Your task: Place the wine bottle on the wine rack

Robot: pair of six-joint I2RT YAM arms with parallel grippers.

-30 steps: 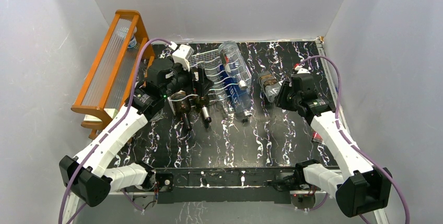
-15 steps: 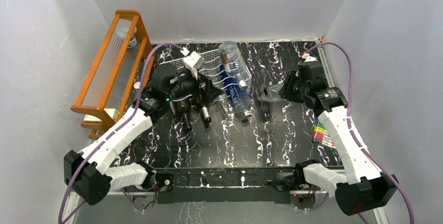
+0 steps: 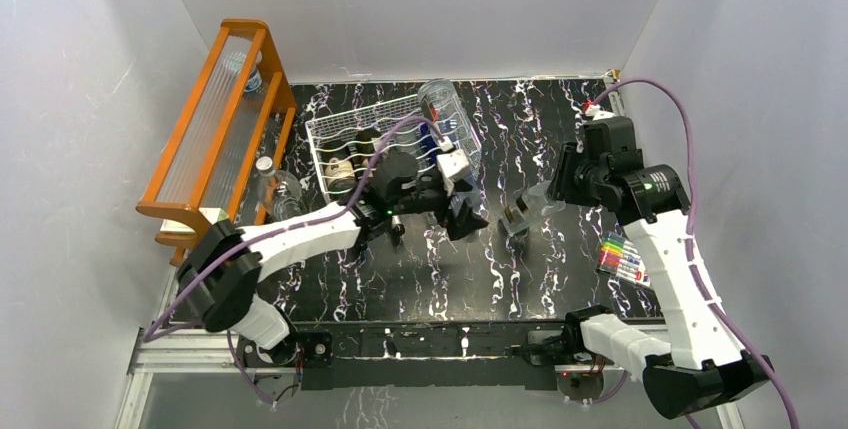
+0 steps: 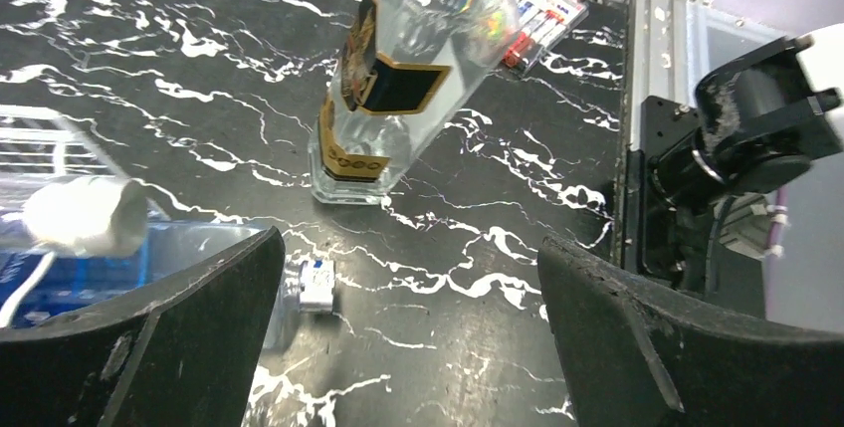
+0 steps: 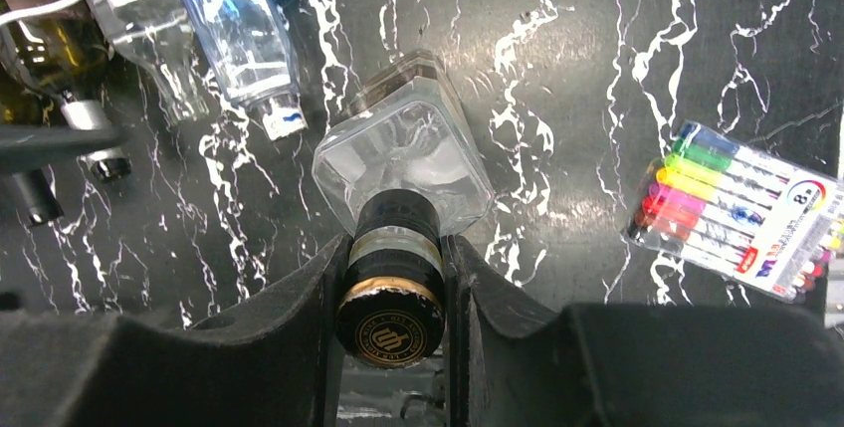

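The wine bottle (image 3: 525,211) is clear and square, with a black and gold label (image 4: 398,79) and a black cap. My right gripper (image 5: 393,248) is shut on its neck, just under the cap, right of the table's middle (image 3: 553,189). The bottle (image 5: 403,163) hangs tilted with its base down at the black marbled table. The silver-white wine rack (image 3: 325,139) lies at the back left and holds dark bottles and a clear one. My left gripper (image 3: 465,214) stands open and empty (image 4: 410,258) just left of the bottle, beside the rack's near right corner.
A tall orange wooden shelf (image 3: 215,119) stands at the far left, with a clear bottle (image 3: 270,184) next to it. A blue-labelled plastic bottle (image 3: 450,144) lies on the rack's right side. A marker pack (image 3: 622,259) lies near the right edge. White walls enclose the table.
My left arm has swung from over the rack to the table's middle, still open. My right gripper has raised the bottle from lying to tilted upright and drawn it nearer.
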